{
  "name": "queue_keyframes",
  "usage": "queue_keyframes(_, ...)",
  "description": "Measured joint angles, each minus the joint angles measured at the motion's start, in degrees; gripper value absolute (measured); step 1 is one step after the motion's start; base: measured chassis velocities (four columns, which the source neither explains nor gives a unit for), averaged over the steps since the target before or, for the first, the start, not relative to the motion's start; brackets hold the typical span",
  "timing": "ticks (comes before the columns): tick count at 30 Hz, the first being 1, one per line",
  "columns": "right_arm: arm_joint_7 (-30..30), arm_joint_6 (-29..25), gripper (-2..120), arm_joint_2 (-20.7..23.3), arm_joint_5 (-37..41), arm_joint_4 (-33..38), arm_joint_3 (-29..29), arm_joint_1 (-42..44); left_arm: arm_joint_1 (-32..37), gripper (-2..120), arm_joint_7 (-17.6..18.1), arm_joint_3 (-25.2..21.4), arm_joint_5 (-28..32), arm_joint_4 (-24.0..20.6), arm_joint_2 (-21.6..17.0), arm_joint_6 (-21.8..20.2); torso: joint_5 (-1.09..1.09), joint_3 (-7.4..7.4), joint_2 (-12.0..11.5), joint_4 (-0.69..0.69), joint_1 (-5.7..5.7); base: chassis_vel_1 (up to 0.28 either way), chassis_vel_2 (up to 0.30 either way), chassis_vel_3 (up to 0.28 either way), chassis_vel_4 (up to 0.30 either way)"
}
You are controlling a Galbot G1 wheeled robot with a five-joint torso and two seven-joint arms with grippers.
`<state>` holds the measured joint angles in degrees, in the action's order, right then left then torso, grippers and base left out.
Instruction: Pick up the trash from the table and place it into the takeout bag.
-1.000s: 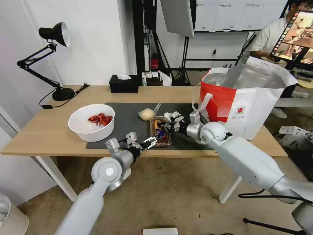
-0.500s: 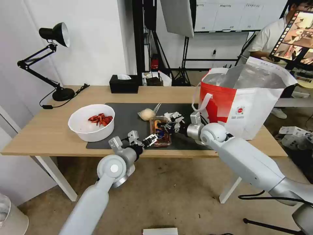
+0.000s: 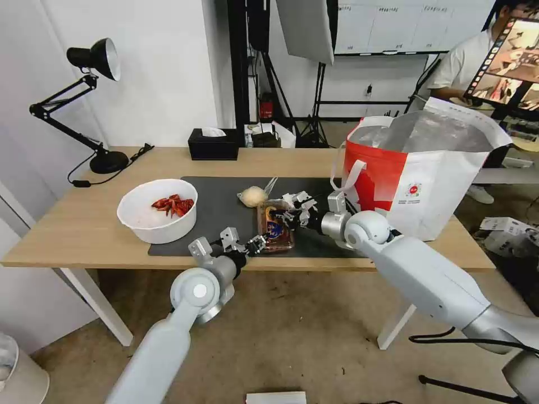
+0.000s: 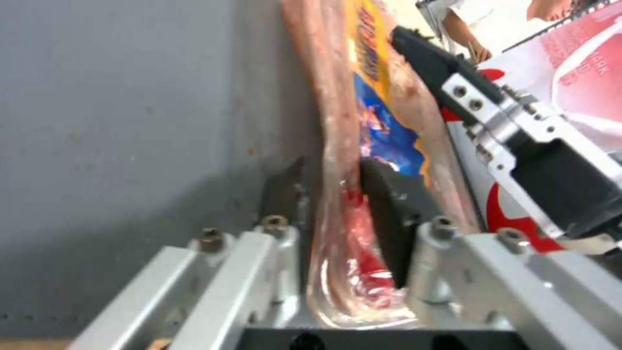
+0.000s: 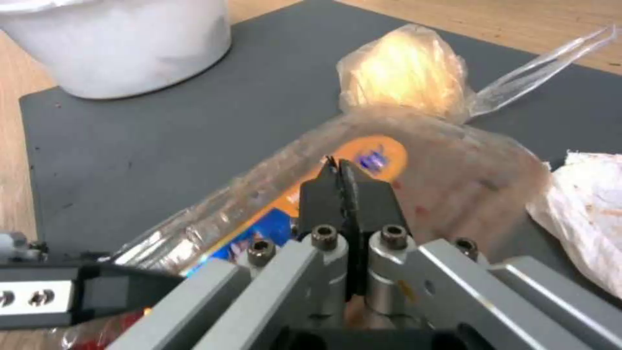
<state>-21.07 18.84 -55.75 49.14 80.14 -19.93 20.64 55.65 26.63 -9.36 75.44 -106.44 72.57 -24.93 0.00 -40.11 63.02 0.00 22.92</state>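
The clear plastic tray with red and white scraps lies on the dark mat of the table. My left gripper straddles the tray's near end, both pads close against it. My right gripper is at the tray's far side, fingers pressed together on its lid. A clear bag with a beige lump lies just beyond. The crumpled white tissue sits beside the tray. The white bowl of red scraps stands to the left. The red-and-white takeout bag stands open at the right.
A black tissue box is at the table's back edge and a black desk lamp at the back left. The takeout bag's white handles hang close behind my right wrist.
My left gripper has moved forward and slightly right until its fingers straddle the tray's near end. The right gripper and the tray have stayed put.
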Motion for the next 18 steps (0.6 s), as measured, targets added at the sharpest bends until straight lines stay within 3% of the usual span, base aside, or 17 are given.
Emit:
queue_keyframes(6,0.1,0.0,0,0.3,0.0,0.4,0.1,0.5,0.1,0,0.0,0.0,-0.2,-0.5,0.0,0.1,0.0,0.0,0.0,0.0,0.0,0.0,0.0,0.0,0.0)
queue_keyframes(18,0.8,-1.1,0,1.9,1.5,2.5,2.3,2.2,0.5,0,-0.4,0.1,-1.1,-1.7,-0.2,0.9,0.01,0.0,0.0,0.01,0.0,0.0,0.0,0.0,0.0)
